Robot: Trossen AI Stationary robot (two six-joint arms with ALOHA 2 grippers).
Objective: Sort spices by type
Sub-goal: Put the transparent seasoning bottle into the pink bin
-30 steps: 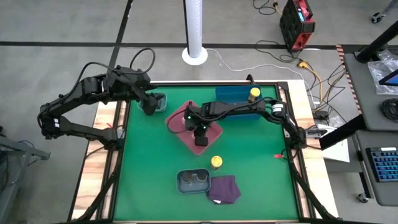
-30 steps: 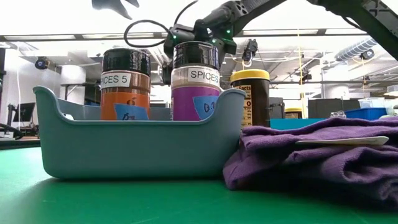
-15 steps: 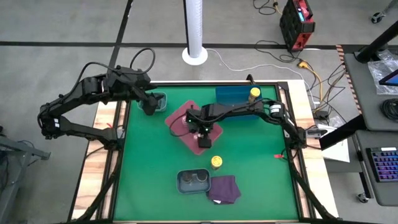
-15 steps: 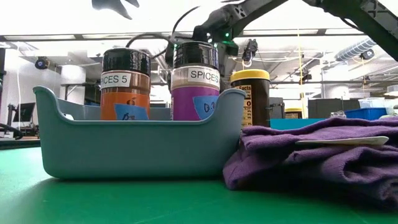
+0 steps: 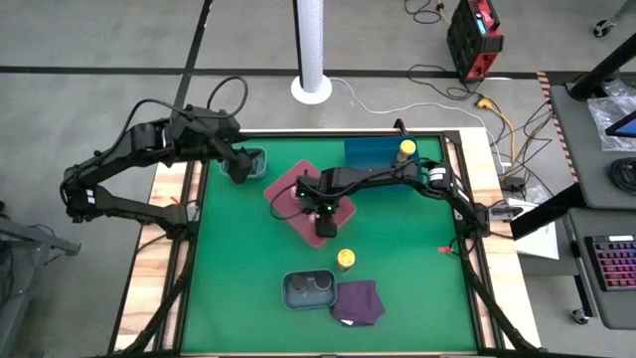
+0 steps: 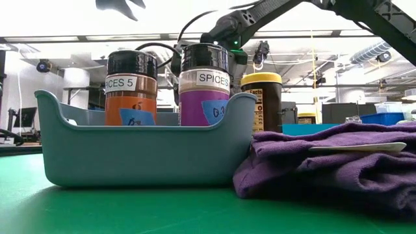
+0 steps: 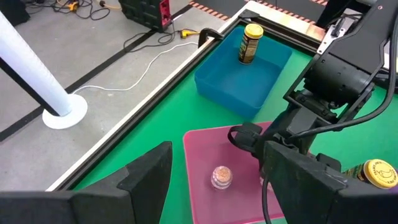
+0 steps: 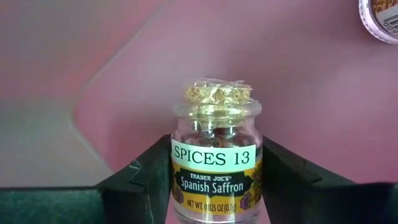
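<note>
The right tool (image 5: 320, 211) hangs over the pink rectangular plastic tray (image 5: 288, 185) near the middle of the green counter (image 5: 238, 259); in its wrist view its two dark fingers (image 8: 140, 180) flank a small clear glass jar with a cork stopper and a label reading SPICES 13 (image 8: 217, 168), lying on its side on the pink tray, though whether the fingers press the glass or stand just apart from it I cannot tell; a second small pale jar (image 7: 221, 177) stands on the same tray nearby; the left tool (image 5: 237, 164) waits over the teal tray (image 5: 255, 159) at the far left, its fingers (image 7: 146, 180) apart and empty; a yellow-lidded jar (image 5: 406, 148) stands in the blue tray (image 5: 363, 151) at the far side; another yellow-lidded jar (image 5: 346, 260) stands on the bare counter; two black-lidded jars, one orange (image 6: 130, 89) and one purple (image 6: 204, 85), sit in the grey tray (image 6: 143, 153) at the near edge, beside the crumpled purple cloth (image 6: 331, 159).
</note>
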